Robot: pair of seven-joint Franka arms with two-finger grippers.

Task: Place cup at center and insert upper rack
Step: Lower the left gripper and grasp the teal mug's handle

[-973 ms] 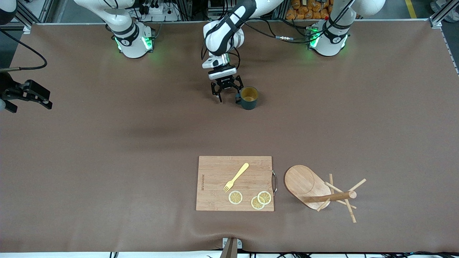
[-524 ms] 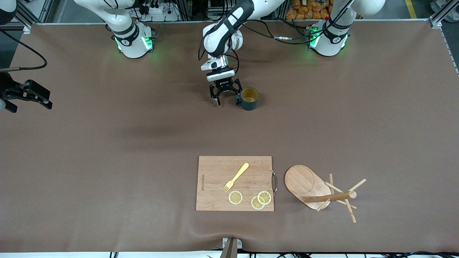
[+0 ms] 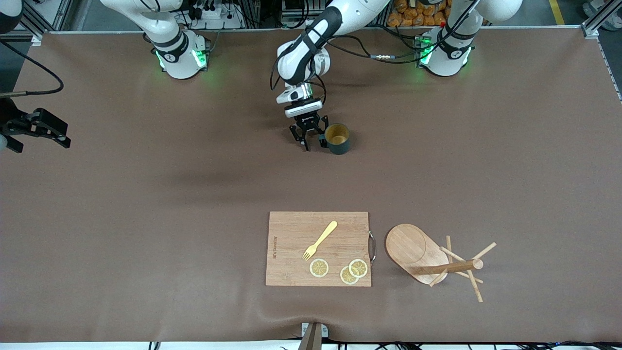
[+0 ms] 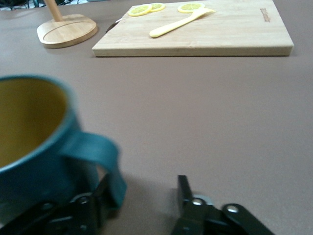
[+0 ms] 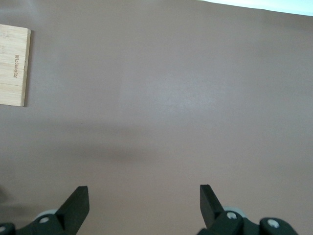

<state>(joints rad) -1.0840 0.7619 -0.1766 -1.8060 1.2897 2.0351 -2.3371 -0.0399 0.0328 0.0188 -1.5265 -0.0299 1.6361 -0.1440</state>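
Observation:
The dark teal cup [image 3: 337,138] stands upright on the brown table, toward the robots' bases, its handle [image 4: 100,156] pointing at my left gripper [image 3: 309,140]. That gripper [image 4: 143,188] is low on the table and half closed. One finger [image 4: 101,192] is against the handle, while the other finger [image 4: 183,188] stands apart with bare table between, so it is open. The upper rack [image 3: 430,260], a light wooden mug tree, stands upright on its base near the front camera, beside the cutting board. My right gripper [image 3: 64,136] waits open over bare table at the right arm's end.
A rectangular wooden cutting board [image 3: 318,249] lies nearer to the front camera than the cup, carrying a yellow fork [image 3: 319,239] and three lemon slices [image 3: 319,268]. The rack's oval base [image 4: 67,30] shows beside the board [image 4: 195,32] in the left wrist view.
My left gripper has come down beside the cup and its fingers have narrowed around the handle. The cup has shifted slightly toward the front camera. The right arm has not moved.

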